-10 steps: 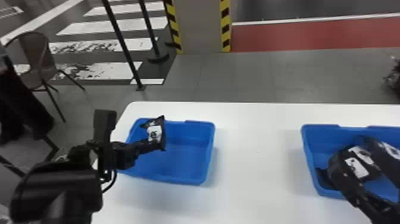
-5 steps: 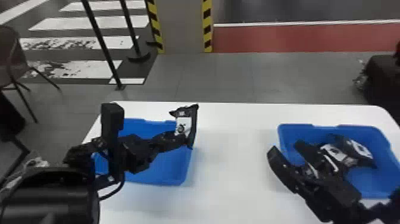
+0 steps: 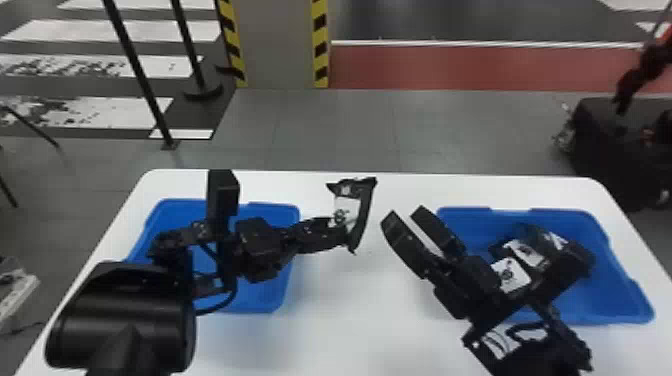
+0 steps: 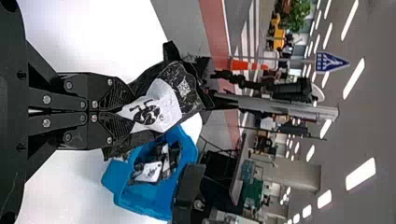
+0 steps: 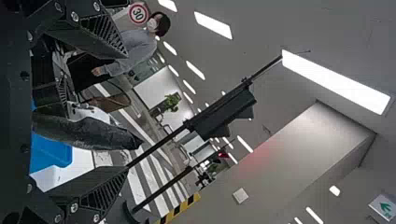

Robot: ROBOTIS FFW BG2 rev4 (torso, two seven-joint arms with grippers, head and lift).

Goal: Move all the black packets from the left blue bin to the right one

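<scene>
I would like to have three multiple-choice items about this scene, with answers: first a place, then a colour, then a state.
1. In the head view, where does the packet in the left pincer appear?
A) inside the right bin
B) between the two bins
C) on the floor

2. What colour is the tabletop?
A) white
B) green
C) brown

3. How is the right pincer?
A) shut, empty
B) shut on a packet
C) open

1 B: blue bins flank the packet.
2 A: white surface surrounds both bins.
3 C: its fingers stand apart.
</scene>
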